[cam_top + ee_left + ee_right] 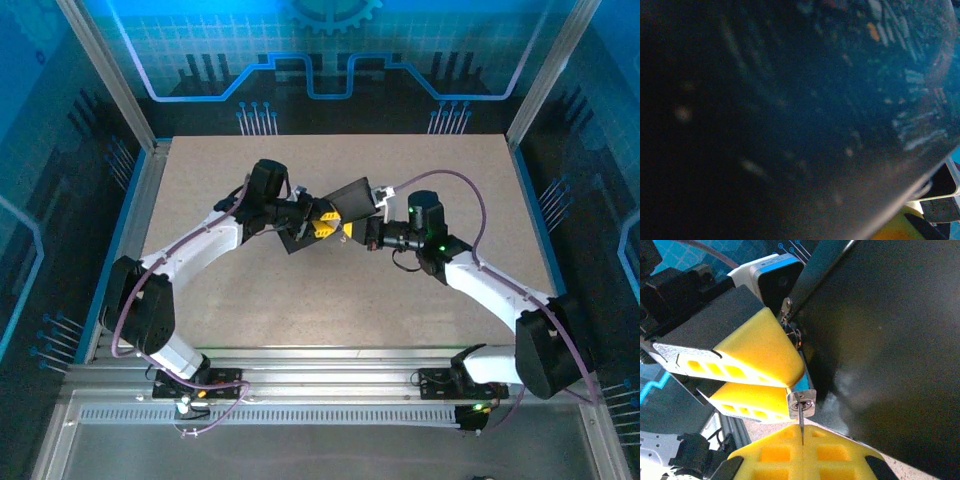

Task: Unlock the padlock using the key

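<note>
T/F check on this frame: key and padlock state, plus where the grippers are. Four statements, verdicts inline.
1. The key points its tip at the keyhole of the padlock. True.
2. The right gripper pinches the key. True.
3. The padlock lies loose with nothing holding it. False: it sits by the edge of the dark box, between the yellow fingers of the left gripper.
4. The two grippers are far apart. False: they meet over the middle of the table.
</note>
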